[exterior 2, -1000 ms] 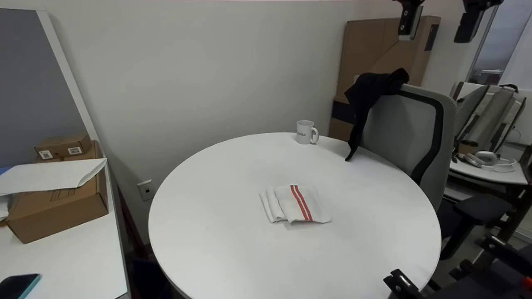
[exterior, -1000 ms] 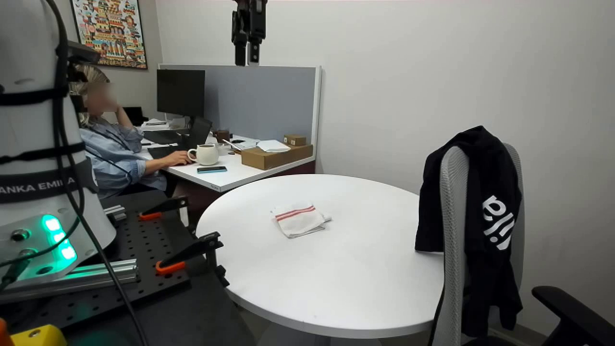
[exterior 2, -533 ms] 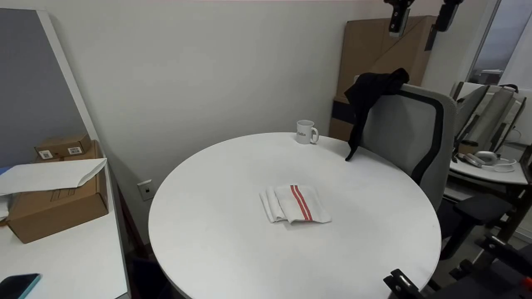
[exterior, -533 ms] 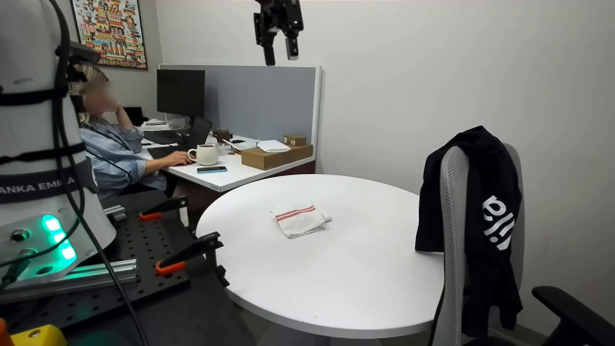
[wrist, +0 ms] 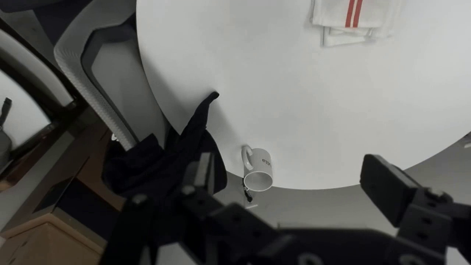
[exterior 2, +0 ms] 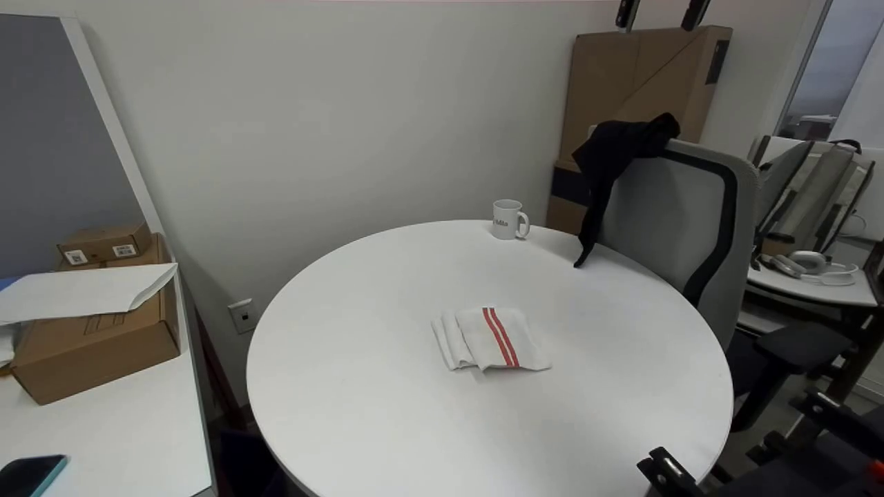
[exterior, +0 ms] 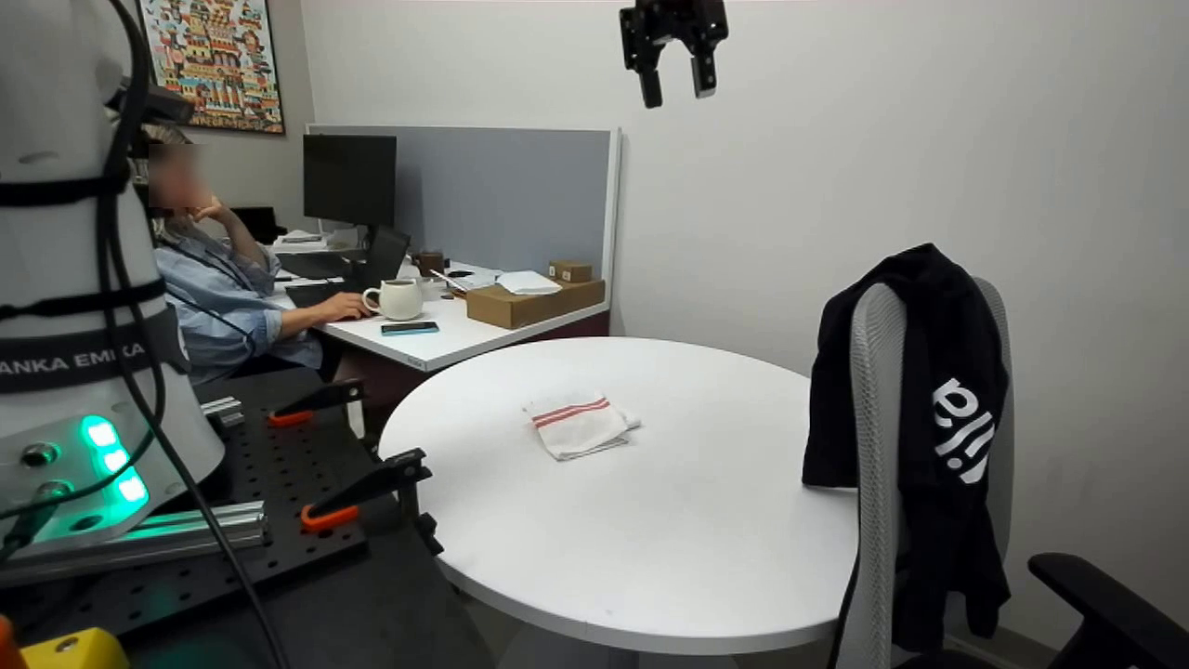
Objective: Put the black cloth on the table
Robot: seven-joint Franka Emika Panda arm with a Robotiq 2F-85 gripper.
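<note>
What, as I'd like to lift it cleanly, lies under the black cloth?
Under the black cloth is the top of the grey chair back; one cloth end hangs over the table. Anything else beneath the folds is covered.

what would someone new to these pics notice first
Probably the round white table filling the middle of both exterior views, with a folded towel, white with red stripes, lying on it. Next, the black cloth with bold white lettering, draped over the back of the grey chair beside the table. Then the open tool, hanging at the top of both exterior views.
</note>
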